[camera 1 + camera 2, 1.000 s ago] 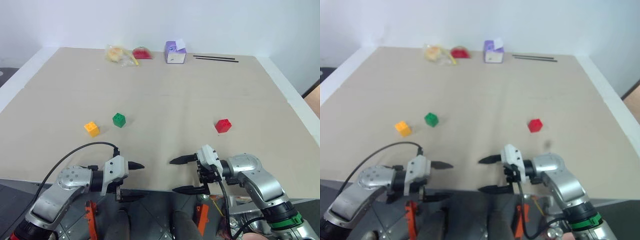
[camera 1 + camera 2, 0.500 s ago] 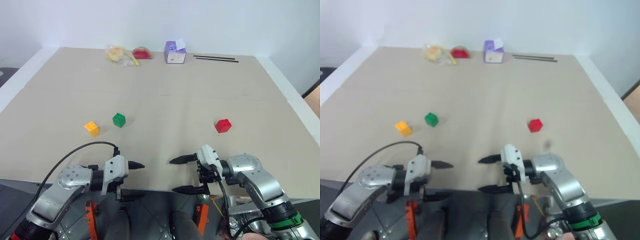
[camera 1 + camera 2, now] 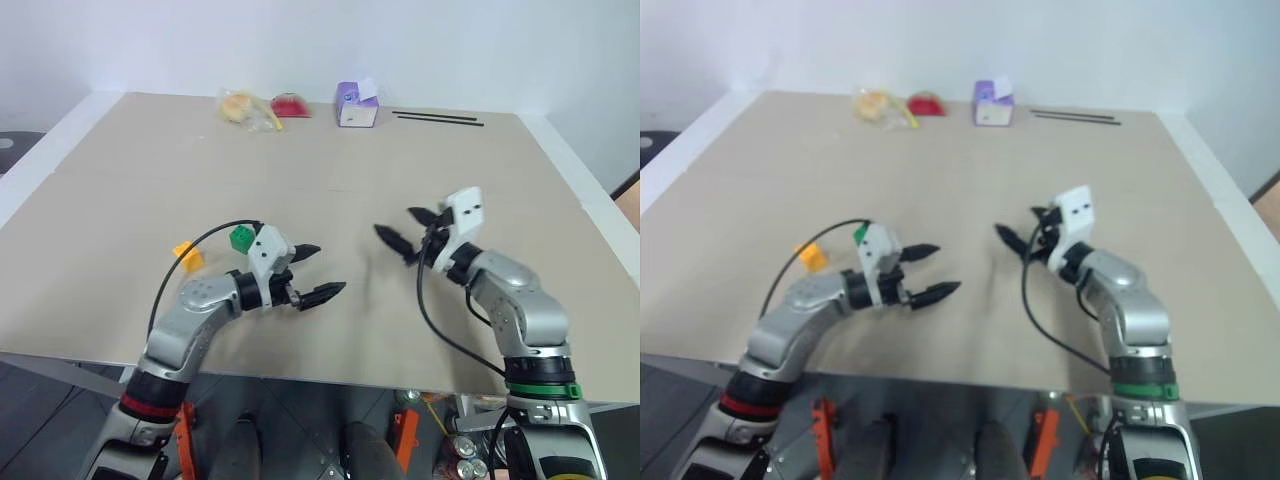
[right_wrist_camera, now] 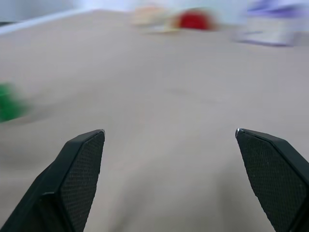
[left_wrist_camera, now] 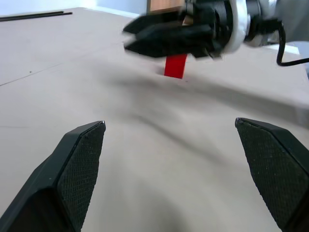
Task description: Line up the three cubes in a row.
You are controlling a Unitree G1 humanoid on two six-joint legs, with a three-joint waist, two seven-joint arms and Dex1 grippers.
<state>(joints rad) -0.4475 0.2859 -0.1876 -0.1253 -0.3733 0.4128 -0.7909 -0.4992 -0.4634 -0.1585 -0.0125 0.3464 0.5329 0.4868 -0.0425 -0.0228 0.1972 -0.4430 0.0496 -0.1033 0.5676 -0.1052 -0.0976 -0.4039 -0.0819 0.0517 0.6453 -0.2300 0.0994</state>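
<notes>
The yellow-orange cube sits on the tan table at the left, and the green cube is just right of it, partly hidden behind my left hand. My left gripper hovers open and empty just right of the green cube, pointing right. My right gripper is open and empty at centre right, pointing left. In the head views my right arm hides the red cube. The left wrist view shows the red cube on the table behind my right gripper.
Along the far edge lie a yellow wrapped item, a red wrapped item, a purple-and-white box and two thin black sticks. Bare table lies between the cubes and those items.
Both grippers have lifted from the table's near edge and moved forward over it. The left is now beside the green cube, the right in front of the red cube. Both stay open.
</notes>
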